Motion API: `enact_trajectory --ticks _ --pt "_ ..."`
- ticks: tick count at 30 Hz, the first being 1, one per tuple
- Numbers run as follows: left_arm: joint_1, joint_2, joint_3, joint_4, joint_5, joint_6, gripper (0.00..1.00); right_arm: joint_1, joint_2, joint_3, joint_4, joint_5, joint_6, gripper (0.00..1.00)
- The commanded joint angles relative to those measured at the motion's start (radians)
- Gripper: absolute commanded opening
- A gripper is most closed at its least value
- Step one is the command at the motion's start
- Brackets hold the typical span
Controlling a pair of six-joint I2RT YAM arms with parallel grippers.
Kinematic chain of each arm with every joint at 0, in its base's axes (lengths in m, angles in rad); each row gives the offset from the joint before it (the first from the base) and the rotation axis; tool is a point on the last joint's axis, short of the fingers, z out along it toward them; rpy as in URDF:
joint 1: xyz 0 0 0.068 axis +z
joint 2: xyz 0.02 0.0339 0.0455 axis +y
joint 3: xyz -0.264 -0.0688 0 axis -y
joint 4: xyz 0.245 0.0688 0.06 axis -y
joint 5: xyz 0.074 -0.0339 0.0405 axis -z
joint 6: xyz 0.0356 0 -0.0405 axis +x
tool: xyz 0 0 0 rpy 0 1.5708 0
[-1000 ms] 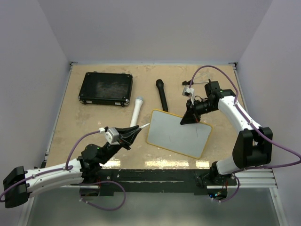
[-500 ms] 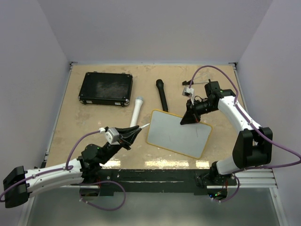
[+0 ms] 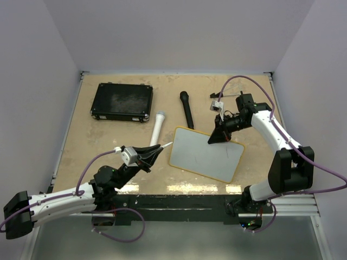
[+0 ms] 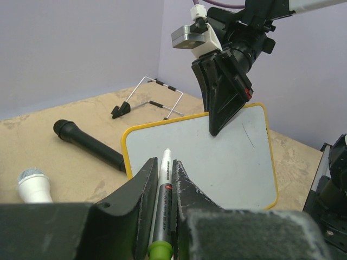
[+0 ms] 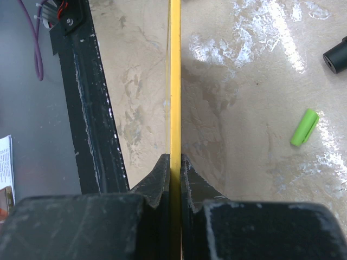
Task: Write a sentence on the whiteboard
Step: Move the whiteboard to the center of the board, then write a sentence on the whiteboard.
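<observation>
The whiteboard point(image 3: 206, 153), white with a yellow rim, is held tilted above the table's near right part. My right gripper point(image 3: 212, 140) is shut on its far rim, which shows edge-on in the right wrist view point(image 5: 175, 81) between the closed jaws point(image 5: 173, 158). My left gripper point(image 3: 157, 150) sits just left of the board and is shut on a grey marker point(image 4: 165, 184). The marker's white tip points at the board's left side. The sentence is not in view; the surface carries only one short thin stroke point(image 4: 249, 132).
A black case point(image 3: 122, 101) lies at the far left. A black microphone point(image 3: 187, 108) and a white microphone point(image 3: 158, 127) lie just beyond the board. A wire stand point(image 4: 154, 97) sits further back. A green marker cap point(image 5: 303, 127) lies on the table.
</observation>
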Motion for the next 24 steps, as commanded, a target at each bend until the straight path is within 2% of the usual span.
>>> enact_trajectory --ticks 1,24 --pt "-0.001 -0.003 0.03 0.048 0.002 0.029 0.0 0.002 -0.023 -0.003 0.026 -0.002 -0.089 0.0" --pt "-0.001 -0.017 0.019 0.066 -0.021 0.035 0.0 0.002 -0.021 0.001 0.014 -0.005 -0.097 0.0"
